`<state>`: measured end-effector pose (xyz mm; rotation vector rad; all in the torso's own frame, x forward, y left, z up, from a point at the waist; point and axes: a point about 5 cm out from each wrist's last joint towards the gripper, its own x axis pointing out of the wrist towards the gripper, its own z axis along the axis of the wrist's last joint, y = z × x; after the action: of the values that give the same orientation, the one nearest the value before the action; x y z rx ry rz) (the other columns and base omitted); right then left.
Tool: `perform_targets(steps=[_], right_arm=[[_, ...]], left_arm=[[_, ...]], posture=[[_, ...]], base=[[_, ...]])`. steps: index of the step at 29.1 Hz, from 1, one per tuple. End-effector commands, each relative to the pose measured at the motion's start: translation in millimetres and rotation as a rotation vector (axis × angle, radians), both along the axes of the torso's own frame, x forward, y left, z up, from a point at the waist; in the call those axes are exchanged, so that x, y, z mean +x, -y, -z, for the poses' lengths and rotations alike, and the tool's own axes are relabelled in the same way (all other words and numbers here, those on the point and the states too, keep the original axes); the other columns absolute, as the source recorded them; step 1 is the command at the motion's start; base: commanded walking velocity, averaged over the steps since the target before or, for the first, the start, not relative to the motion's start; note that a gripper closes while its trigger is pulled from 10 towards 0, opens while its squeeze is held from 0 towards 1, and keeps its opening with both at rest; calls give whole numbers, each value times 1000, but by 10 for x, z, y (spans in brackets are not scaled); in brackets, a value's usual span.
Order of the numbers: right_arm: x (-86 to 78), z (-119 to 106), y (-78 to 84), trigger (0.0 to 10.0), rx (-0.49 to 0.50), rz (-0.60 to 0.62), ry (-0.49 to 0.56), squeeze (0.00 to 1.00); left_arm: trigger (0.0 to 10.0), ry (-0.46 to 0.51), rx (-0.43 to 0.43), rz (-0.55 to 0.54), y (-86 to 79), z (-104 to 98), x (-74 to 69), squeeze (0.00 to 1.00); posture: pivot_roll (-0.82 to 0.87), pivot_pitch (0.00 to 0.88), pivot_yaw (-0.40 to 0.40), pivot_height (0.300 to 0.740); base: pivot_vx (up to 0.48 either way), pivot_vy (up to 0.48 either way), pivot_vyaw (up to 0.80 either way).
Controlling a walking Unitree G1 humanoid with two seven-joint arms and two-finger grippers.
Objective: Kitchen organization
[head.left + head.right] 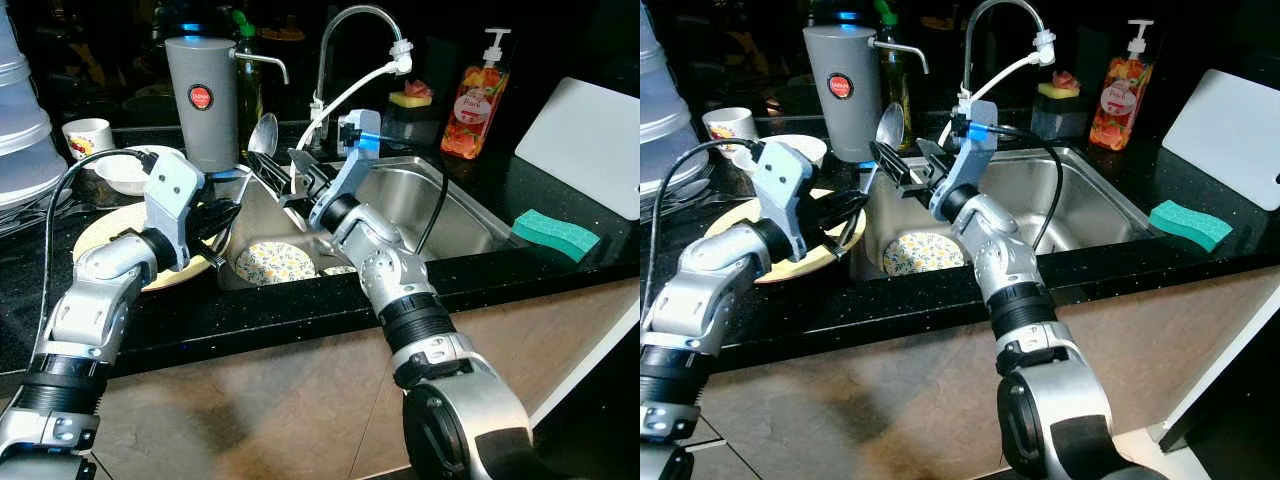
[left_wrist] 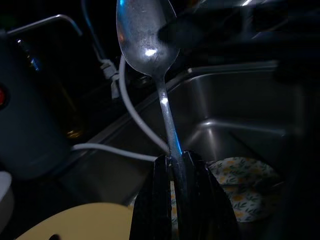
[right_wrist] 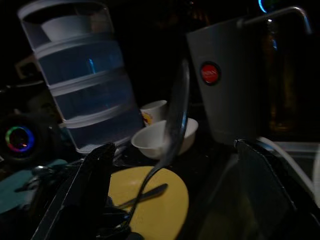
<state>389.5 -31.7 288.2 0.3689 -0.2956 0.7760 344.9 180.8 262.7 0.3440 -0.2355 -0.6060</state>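
Spoon [image 1: 262, 137] handle is clamped in the left end effector [image 1: 222, 215], long axis rising upright from its fingertips. Right end effector [image 1: 281, 172], fingers spread, brackets the shaft just beside the bowl, over the sink [image 1: 470, 225].

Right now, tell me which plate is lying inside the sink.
The floral-patterned plate lies in the sink basin. The plain yellow plate sits on the counter left of the sink, beside the left gripper.

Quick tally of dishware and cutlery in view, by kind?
Plates: 2, yellow plate on the counter, floral plate in the sink.
Bowls: 1, white bowl.
Cups: 1, small cup.
Spoons: more than 2, including large spoon held by the left claw, dark spoon on the yellow plate.
Total: more than 6
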Motion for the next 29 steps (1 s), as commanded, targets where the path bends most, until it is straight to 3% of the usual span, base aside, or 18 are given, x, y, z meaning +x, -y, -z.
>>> perform_targets(steps=[1, 13, 14, 15, 29], right_arm=[[0, 10, 11, 10000, -5, 25, 4, 0], [19, 1, 56, 10000, 45, 53, -27, 0], [17, -3, 54, 1569, 61, 42, -35, 0], [13, -7, 51, 0, 73, 28, -40, 0], [8, -18, 75, 0, 114, 2, -55, 0]], left_arm=[[0, 18, -5, 20, 36, 4, -28, 0], [0, 1, -5, 95, 156, 110, -96, 0], [0, -5, -3, 106, 176, 126, -105, 0], [0, -6, 0, 115, 189, 135, -112, 0], [0, -17, 16, 135, 206, 172, -125, 0]], posture=[[46, 20, -37, 740], [44, 11, -37, 740], [44, 11, -37, 740], [44, 11, -37, 740], [38, 0, -39, 740]], base=[[0, 0, 0], [0, 0, 0], [0, 0, 0], [0, 0, 0], [0, 0, 0]])
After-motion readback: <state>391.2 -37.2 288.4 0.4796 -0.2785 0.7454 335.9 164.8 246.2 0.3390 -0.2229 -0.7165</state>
